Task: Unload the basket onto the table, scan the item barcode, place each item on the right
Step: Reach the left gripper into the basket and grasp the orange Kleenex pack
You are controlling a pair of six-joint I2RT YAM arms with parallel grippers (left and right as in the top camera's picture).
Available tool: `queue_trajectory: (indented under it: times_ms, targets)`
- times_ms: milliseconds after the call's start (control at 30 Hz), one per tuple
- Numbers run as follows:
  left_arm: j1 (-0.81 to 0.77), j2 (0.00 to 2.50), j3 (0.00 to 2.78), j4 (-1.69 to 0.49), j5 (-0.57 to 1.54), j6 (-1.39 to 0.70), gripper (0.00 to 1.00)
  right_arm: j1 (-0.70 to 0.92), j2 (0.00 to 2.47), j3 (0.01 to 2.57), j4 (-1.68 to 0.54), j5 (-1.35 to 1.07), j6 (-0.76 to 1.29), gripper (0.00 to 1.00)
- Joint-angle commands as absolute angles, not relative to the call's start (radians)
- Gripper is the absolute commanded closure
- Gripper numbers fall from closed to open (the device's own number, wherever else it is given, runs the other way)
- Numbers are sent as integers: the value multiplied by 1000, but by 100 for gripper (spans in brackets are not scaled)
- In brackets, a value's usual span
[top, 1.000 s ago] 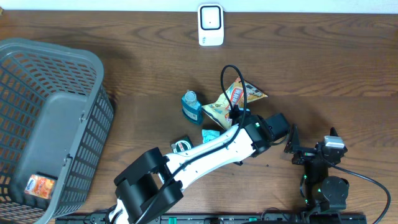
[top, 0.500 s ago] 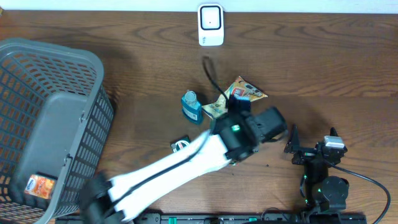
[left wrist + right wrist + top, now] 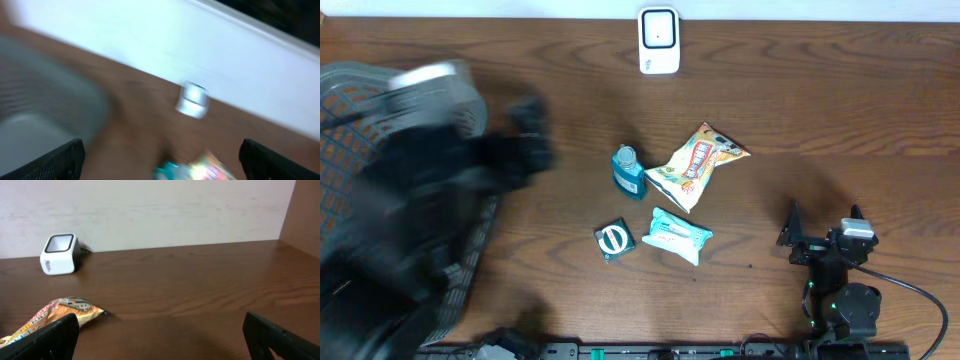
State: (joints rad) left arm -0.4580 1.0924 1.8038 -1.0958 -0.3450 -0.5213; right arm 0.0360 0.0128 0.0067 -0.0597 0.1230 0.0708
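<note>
Count: you have one scanner (image 3: 658, 40), one basket (image 3: 472, 255), two arms and four loose items on the table (image 3: 840, 100); the items are one snack bag (image 3: 698, 163), one bottle (image 3: 629, 172), one wipes pack (image 3: 677, 234) and one small green packet (image 3: 614, 240).
Items' place: all four lie in the middle of the table, apart from one another and in neither pincer; the snack bag is nearest the scanner; the bottle sits just beside it toward the left edge; the wipes pack and green packet lie nearer the front edge.
Scanner's place: upright at the middle of the far edge, well apart from the items.
Left arm (image 3: 430, 190): only a dark blur over the basket at the left edge; you cannot read its pose.
Left gripper (image 3: 161, 152): released; its fingers (image 3: 60, 160) stand wide with nothing between them.
Right arm (image 3: 840, 290): folded low near the front-right corner.
Right gripper (image 3: 160, 332): released and empty; fingers (image 3: 50, 337) wide apart.
Materials: table of dark brown grained wood; scanner a white rounded block with a dark window; basket of grey plastic mesh; snack bag crinkled, orange and yellow; bottle teal with a pale cap; wipes pack flat, soft, pale teal; packet square with a white ring.
</note>
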Motion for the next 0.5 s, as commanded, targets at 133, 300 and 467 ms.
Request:
queue_trajectory:
  times_ms: [133,300,467]
  targets:
    - [180,1070,1796,-1296,-342,-600,2,47,9,6,-64,121,62,1]
    - [462,1180,1743,-1404,-94,-637,2,47,9,6,-64,121,62,1]
    - [591,1348,1650,-1473,-59,-638,2,47,9,6,-64,121,62,1]
